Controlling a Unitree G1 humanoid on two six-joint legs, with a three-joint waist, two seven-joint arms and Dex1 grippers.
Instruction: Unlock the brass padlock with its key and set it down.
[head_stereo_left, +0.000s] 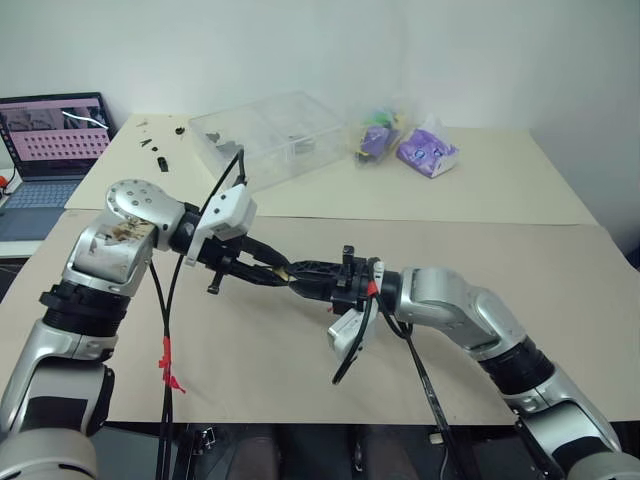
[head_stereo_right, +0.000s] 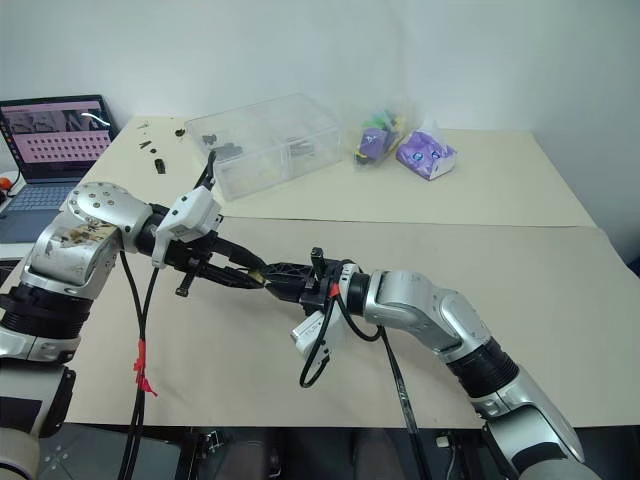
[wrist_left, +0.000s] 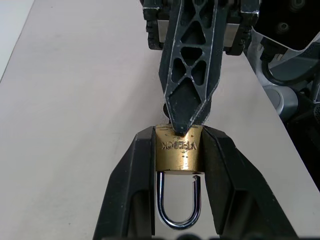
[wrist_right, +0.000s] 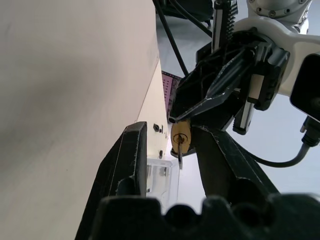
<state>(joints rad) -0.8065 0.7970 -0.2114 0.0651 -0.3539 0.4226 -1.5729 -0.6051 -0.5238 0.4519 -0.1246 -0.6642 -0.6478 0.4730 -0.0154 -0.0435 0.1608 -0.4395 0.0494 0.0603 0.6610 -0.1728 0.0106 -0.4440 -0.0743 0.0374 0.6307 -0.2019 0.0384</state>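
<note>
The small golden-brass padlock with a silvery shackle loop (wrist_left: 179, 152) was found clamped between the 2 black fingers of the left gripper (wrist_left: 178, 165), held by its flat sides in mid-air above the middle of the beige paper-covered bench (head_stereo_left: 520, 200). In the left wrist view, 1 leg of the shackle was seen lifted clear of the brass body, while the other remained seated. The right gripper (head_stereo_left: 300, 279) was met tip to tip with the left. Its fingers were partly parted in the right wrist view, and a thin key (wrist_right: 179, 159) was seen projecting from the padlock's keyhole between them; whether the key was gripped could not be determined. A clear plastic compartment box (head_stereo_left: 265, 135) was noted near the bench's far edge.
</note>
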